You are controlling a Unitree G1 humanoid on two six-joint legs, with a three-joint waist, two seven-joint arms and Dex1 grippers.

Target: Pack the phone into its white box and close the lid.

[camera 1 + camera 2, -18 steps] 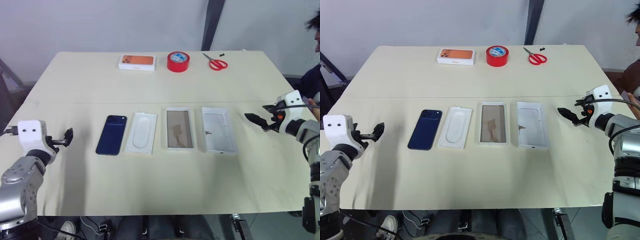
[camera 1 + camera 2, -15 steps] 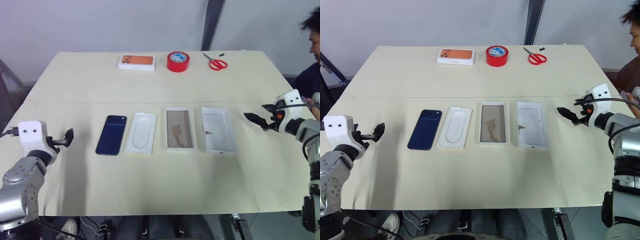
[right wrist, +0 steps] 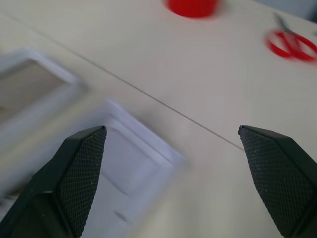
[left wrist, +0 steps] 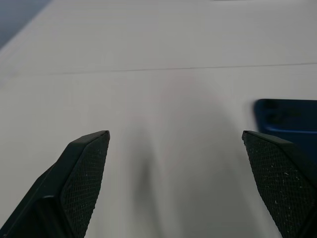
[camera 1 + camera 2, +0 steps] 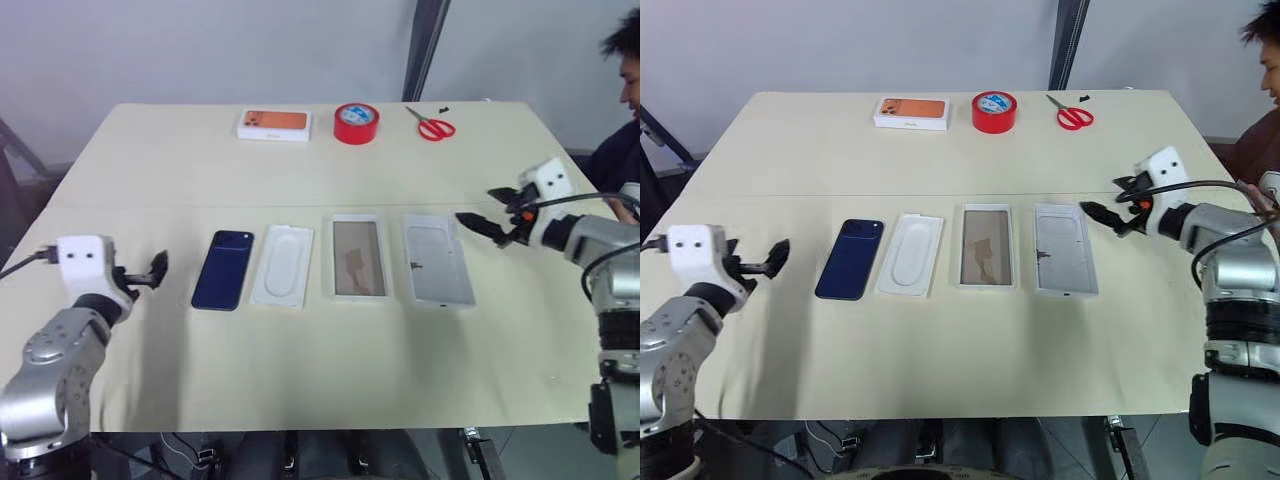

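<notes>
The dark navy phone point(image 5: 222, 270) lies flat on the table, left of centre. To its right sit three white pieces in a row: a moulded insert point(image 5: 283, 265), a tray with a tan inside point(image 5: 358, 258), and the thin-rimmed white box point(image 5: 437, 260). My left gripper point(image 5: 155, 270) hovers open a short way left of the phone, whose corner shows past its fingers in the left wrist view point(image 4: 290, 116). My right gripper point(image 5: 472, 224) is open just above the far right corner of the white box point(image 3: 133, 168). Neither gripper holds anything.
Along the table's far side lie a white box with an orange phone picture point(image 5: 273, 123), a red tape roll point(image 5: 356, 122) and red scissors point(image 5: 432, 126). A person point(image 5: 625, 90) sits at the right edge, behind my right arm.
My left gripper has moved right, closer to the phone. My right gripper has swung left and now reaches the white box's far right corner. The things on the table have not moved.
</notes>
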